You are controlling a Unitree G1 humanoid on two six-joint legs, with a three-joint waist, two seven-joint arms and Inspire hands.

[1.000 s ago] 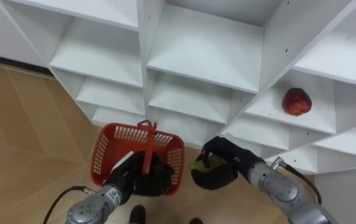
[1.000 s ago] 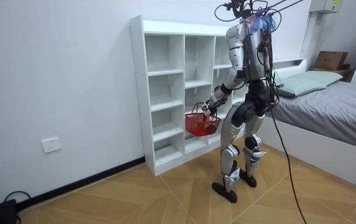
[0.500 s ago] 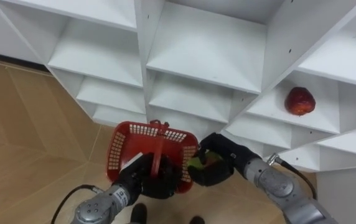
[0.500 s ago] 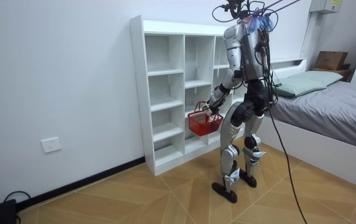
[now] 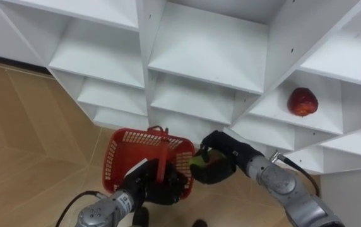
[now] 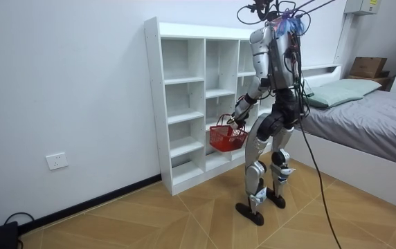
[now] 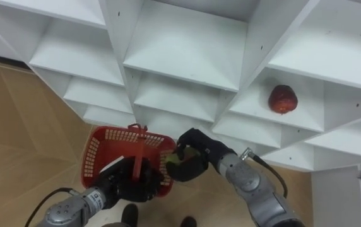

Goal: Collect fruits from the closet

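Left hand [image 5: 155, 186]: curled round the handle of the basket [image 5: 118, 157].
Right hand [image 5: 223, 157]: closed on a green fruit [image 5: 200, 162], just at the basket's right rim.
Relation: the basket opening lies left of this fruit.
Red fruit [image 5: 302, 101]: on a closet [image 5: 206, 50] shelf, up to the right, nearer the right arm.
Hidden: most of the green fruit.

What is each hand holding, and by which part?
Left hand grips the red basket by its handle; right hand cups a green fruit round its body.
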